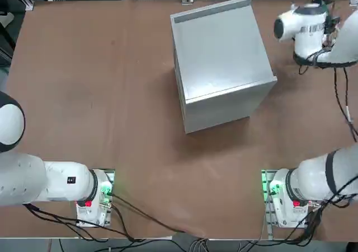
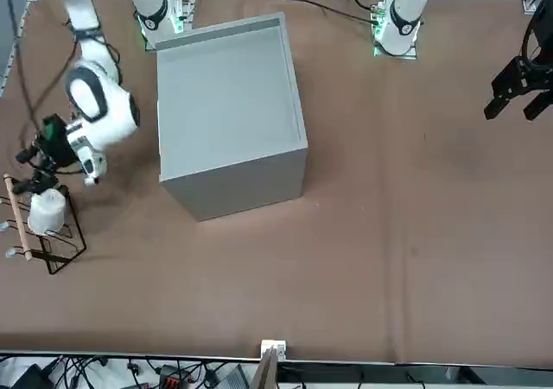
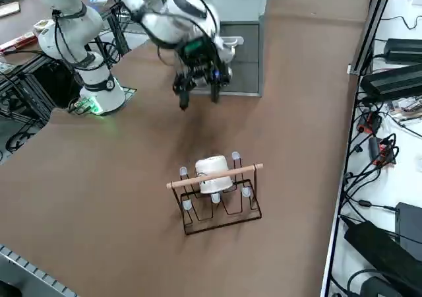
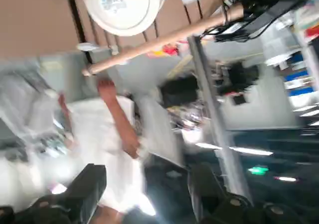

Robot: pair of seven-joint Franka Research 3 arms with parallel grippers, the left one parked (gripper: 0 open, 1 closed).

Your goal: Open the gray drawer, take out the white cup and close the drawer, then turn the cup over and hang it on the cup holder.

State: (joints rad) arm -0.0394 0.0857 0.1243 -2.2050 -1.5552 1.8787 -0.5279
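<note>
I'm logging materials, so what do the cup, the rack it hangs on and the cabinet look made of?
White cup: glazed ceramic, probably; smooth and glossy. Cup holder: thin dark metal wire with a pale wooden bar across it. Gray cabinet: looks like sheet metal, flat with a dull sheen.

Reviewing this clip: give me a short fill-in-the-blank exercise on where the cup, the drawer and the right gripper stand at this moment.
1. The white cup sits upside down on the ____.
2. The gray drawer of the cabinet is ____.
3. The right gripper hangs above the table with its fingers ____, holding nothing.
4. The right gripper is between the cabinet and the ____.

Missing words: cup holder; closed; open; cup holder
</note>
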